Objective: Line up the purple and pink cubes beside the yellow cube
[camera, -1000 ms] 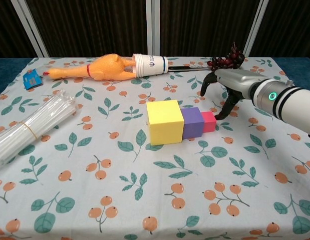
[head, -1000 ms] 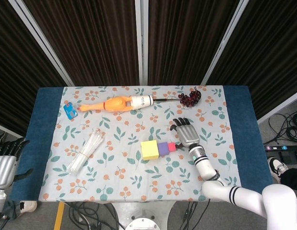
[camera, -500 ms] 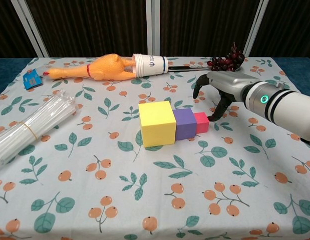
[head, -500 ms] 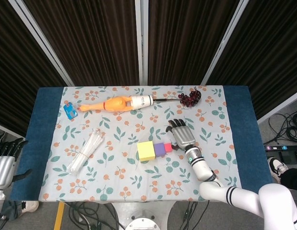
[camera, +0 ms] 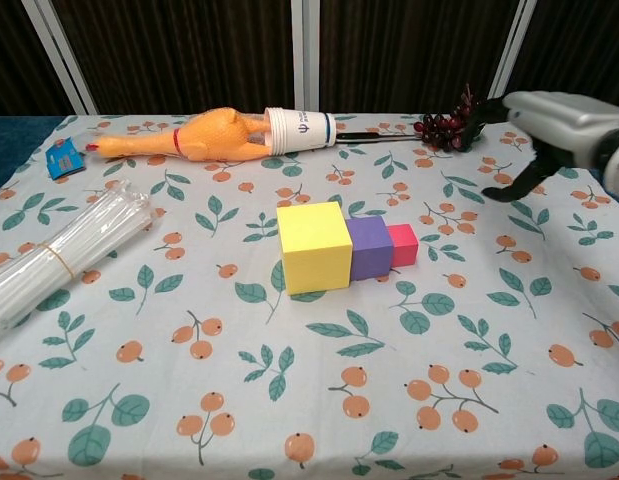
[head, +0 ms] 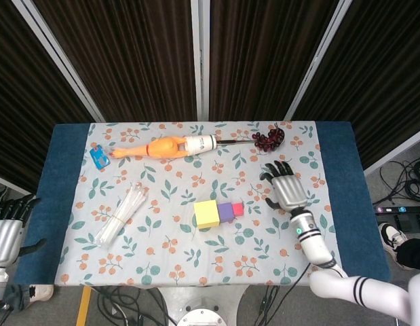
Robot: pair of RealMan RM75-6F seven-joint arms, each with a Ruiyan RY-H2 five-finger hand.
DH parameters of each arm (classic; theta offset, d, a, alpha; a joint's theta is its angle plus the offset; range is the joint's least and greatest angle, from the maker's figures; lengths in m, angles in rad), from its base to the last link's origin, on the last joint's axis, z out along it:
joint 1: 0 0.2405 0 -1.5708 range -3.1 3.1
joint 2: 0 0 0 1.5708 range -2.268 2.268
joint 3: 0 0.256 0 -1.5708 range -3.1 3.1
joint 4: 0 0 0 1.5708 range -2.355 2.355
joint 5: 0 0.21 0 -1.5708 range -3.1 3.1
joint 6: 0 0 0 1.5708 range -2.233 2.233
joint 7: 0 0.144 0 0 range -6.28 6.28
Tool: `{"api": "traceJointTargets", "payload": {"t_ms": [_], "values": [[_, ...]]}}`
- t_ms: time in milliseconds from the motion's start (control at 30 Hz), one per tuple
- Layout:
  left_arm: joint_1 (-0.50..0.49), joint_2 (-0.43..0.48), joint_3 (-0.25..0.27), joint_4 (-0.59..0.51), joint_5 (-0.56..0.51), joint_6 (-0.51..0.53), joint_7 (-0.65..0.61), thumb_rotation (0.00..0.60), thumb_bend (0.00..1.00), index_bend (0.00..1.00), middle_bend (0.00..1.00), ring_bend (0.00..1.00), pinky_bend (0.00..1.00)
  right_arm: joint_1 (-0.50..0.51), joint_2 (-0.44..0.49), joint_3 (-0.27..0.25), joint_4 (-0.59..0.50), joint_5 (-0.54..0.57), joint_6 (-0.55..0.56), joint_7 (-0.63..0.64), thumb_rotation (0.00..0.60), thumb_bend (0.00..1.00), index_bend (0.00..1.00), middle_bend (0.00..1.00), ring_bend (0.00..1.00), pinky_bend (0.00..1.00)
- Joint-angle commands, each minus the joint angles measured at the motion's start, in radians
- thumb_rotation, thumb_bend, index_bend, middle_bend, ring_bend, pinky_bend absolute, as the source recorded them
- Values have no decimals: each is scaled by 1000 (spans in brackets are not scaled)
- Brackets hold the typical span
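Floral cloth, white with orange berries and green leaves, covers the blue worktop [head: 64, 204] almost edge to edge. Across its far side lies an orange rubber chicken [camera: 179, 138], its tail end tucked into a white paper cup [camera: 300, 127] that lies on its side. A bundle of clear plastic straws [camera: 51, 257], bound with a band, rests at an angle on the near-left part of the cloth.

Silver and grey, the right hand [head: 287, 190] hangs above the cloth to the right of the cubes and apart from them, fingers spread and dark fingertips pointing to the far side, with nothing in it; the chest view shows it at the upper right edge [camera: 549, 125]. The left hand [head: 7, 231] shows only in the head view, off the worktop's left edge, fingers apart and holding nothing.

Near the middle of the cloth, the large yellow foam cube [camera: 313, 247] stands with the smaller purple cube [camera: 370, 247] touching its right face, and the still smaller pink cube [camera: 402, 244] touching the purple one's right face, so the three form one row running left to right.

A bunch of dark artificial grapes [camera: 447, 121] lies at the far right, and a small blue packet [camera: 62, 157] sits at the far left.
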Motion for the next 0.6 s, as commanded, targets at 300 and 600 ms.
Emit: {"api": "traceJointTargets", "payload": {"t_ms": [300, 600], "values": [[-12, -7, -7, -9, -2, -8, 27, 600, 20, 216, 229, 170, 145, -315, 252, -160, -166, -274, 370, 189, 600, 181, 292, 117, 0, 0], [-9, -5, -7, -29, -6, -2, 52, 600, 21, 216, 228, 170, 145, -450, 305, -220, -201, -392, 505, 252, 600, 180, 252, 92, 0, 0]]}}
